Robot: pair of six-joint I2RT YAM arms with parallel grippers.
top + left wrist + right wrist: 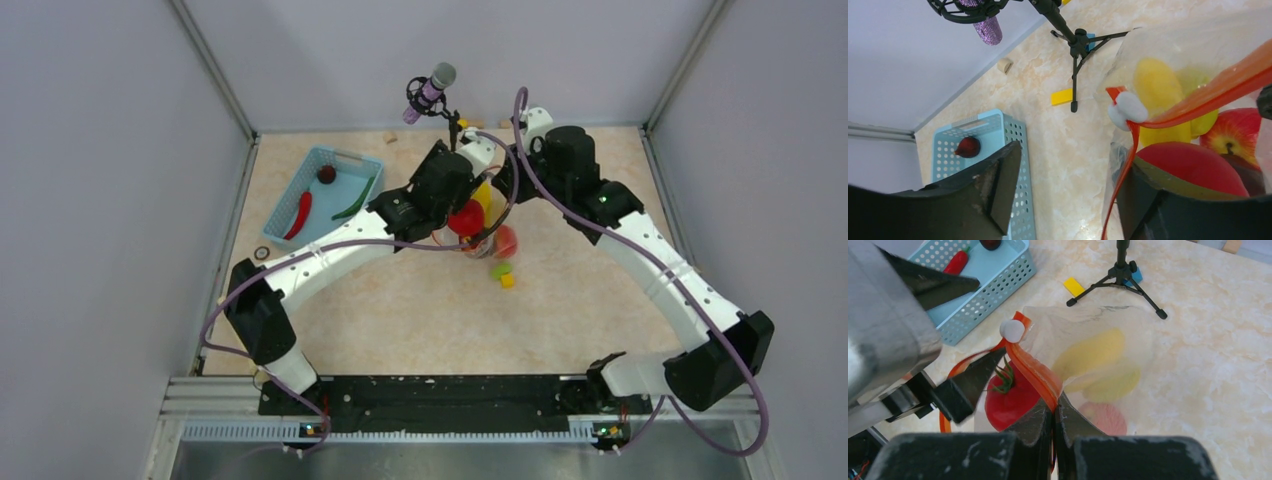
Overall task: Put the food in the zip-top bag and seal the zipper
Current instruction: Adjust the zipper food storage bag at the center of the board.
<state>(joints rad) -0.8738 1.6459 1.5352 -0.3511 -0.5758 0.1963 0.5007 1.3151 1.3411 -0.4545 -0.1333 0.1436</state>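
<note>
– Right wrist view: the zip-top bag (1128, 335), clear and crinkly, sits mid-table on the marbled beige table (1223, 365). The right gripper (1054, 412) has both fingers pressed flat together, pinching the zipper (1030, 367), that thin orange-red strip along the mouth.

– What's showing through the film?

– A smooth yellow banana (1093, 352), a paler yellow-green piece (1115, 385) and a blushed red fruit (1108, 420). At the mouth there's a glossy round tomato (1013, 402) with a green calyx.

– And the left gripper (1073, 165)?

– Fingers spread wide, nothing clamped. One black finger lies under the tomato at the bag's mouth, the other hangs clear of the bag, with the strip running between them.

– Arm poses from above?

– The left arm (320, 260) and right arm (650, 250) are both bent at the elbow and angled inward, their wrists meeting over the bag. Far left, a perforated light-blue basket (345, 160) holds a long red chili (300, 215), a curved green piece (352, 207) and a round dark brown piece (327, 174).
</note>
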